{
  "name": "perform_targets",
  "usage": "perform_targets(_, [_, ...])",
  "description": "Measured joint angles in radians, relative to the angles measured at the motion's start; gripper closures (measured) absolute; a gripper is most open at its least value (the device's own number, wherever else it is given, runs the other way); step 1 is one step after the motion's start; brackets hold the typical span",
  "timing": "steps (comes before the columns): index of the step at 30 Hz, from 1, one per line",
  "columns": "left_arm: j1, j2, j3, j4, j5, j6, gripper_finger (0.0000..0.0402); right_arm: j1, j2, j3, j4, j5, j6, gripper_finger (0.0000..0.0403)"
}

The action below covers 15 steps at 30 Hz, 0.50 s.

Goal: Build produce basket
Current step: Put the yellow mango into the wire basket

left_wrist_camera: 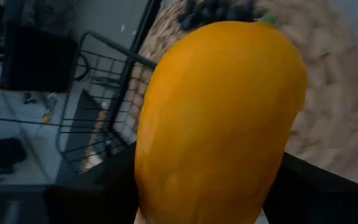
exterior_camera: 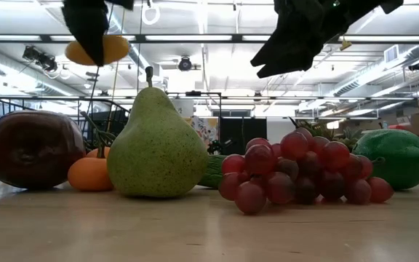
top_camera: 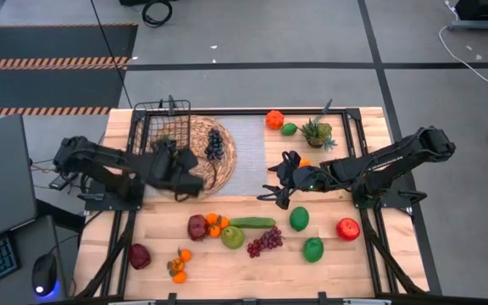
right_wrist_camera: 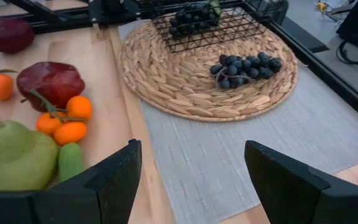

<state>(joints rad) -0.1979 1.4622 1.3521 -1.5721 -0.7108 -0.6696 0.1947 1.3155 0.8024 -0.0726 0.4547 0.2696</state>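
Between my left gripper's (top_camera: 185, 175) fingers sits a yellow-orange mango (left_wrist_camera: 219, 118); the jaws are spread fairly wide but clamped on it, and in the low view it hangs well off the table. That hand is over the near edge of the round woven mat (top_camera: 227, 165), just right of the black wire basket (top_camera: 161, 140), which stands on the mat's left side. My right gripper (right_wrist_camera: 191, 174) has its jaws apart and holds nothing, hovering over the grey cloth (right_wrist_camera: 241, 162) right of the mat. I judge I am mid-carry, bringing the mango to the basket; the next move calls for shifting left and far until the fruit is above the basket's opening, then lowering before I let go, since its wire rim is narrow. Dark grapes (right_wrist_camera: 244, 67) lie loose on the mat, another bunch inside the basket. Most produce waits on the near table: pear (top_camera: 232, 237), red grapes (top_camera: 265, 242), cucumber (top_camera: 252, 223), oranges (top_camera: 216, 224), limes (top_camera: 299, 219).
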Motion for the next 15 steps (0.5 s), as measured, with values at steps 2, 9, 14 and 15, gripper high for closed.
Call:
perform_targets(2, [0.059, 0.001, 0.0, 0.0, 0.0, 0.062, 0.0138, 0.009, 0.0, 0.0, -0.005, 0.02, 0.004, 0.0115])
perform_targets(9, [0.277, 0.001, 0.0, 0.001, 0.0, 0.213, 0.0138, 0.046, 0.0, 0.0, -0.077, 0.06, 0.08, 0.0115])
perform_targets(14, [0.407, 0.001, 0.0, 0.001, 0.001, 0.245, 0.0132, 0.095, 0.0, 0.0, -0.106, 0.103, 0.133, 0.0115])
perform_targets(15, [0.429, 0.001, 0.0, 0.001, 0.008, 0.247, 0.0131, 0.106, 0.0, 0.0, -0.11, 0.114, 0.142, 0.0115])
